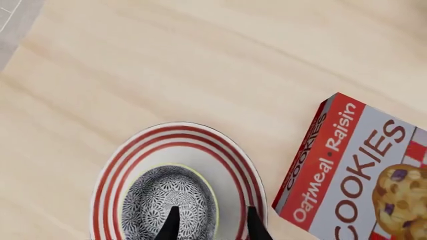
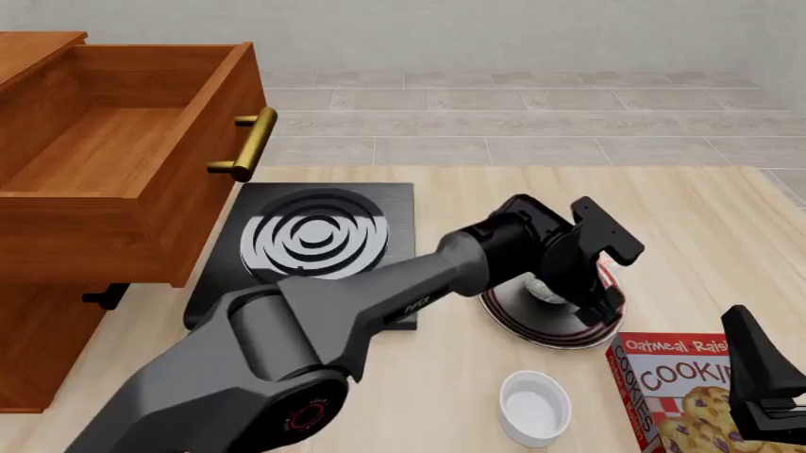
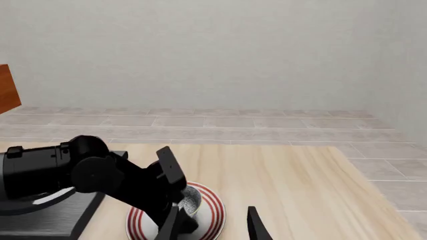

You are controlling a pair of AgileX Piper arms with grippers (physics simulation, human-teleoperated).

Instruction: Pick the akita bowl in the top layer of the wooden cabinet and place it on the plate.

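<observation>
The bowl sits on the plate, its dark speckled inside facing up; in the front view the plate lies on the tabletop right of centre, just right of the black stove, and the bowl shows only as a pale patch behind the arm. The left pincer is spread: one finger is inside the bowl and the other outside its rim over the plate, so the bowl wall lies between them; whether either finger touches the wall cannot be told. The right pincer is also spread and holds nothing, at the near right edge of the scene. A cookie box lies flat on the tabletop near right, just beside the plate. A plain white cup stands near of the plate. The cabinet stands at the left with its top drawer pulled out, the interior bare wood.
</observation>
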